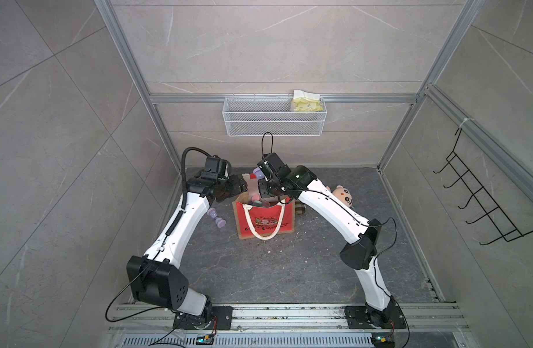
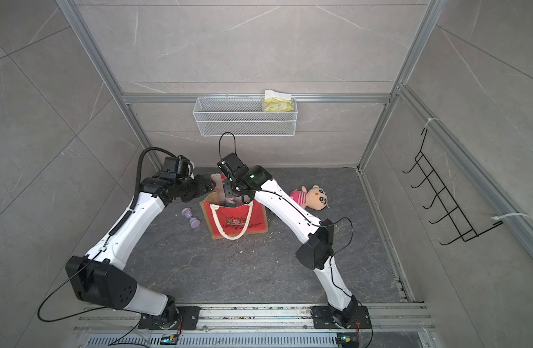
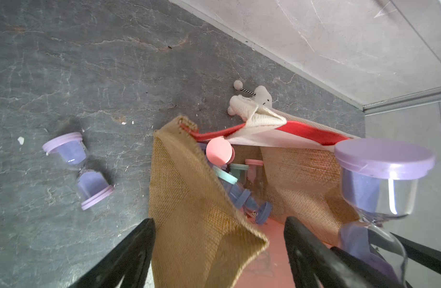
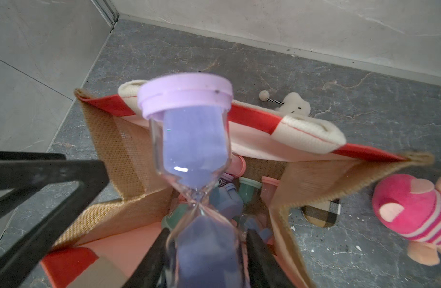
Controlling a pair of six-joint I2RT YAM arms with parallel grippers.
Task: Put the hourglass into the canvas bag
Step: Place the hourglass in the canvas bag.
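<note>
The canvas bag [image 1: 265, 224] stands upright mid-floor, red front, tan burlap sides [image 3: 189, 199], mouth open. Several hourglasses [image 3: 219, 152] with pink, teal and blue caps lie inside it. My right gripper [image 4: 208, 232] is shut on a purple hourglass [image 4: 192, 139], gripping its lower bulb and holding it just above the bag's mouth; its purple cap [image 1: 257, 173] shows in a top view. My left gripper [image 3: 219, 220] is open, its jaws straddling the bag's left burlap side wall at the rim. Another purple hourglass [image 1: 216, 219] lies on the floor left of the bag.
A pink-striped plush doll [image 1: 343, 195] lies right of the bag, with a brown plaid cylinder [image 4: 321, 212] by the bag's right side. A small white plush [image 3: 262, 96] sits behind the bag. A wire basket [image 1: 274, 116] hangs on the back wall; a black hook rack [image 1: 485, 205] on the right.
</note>
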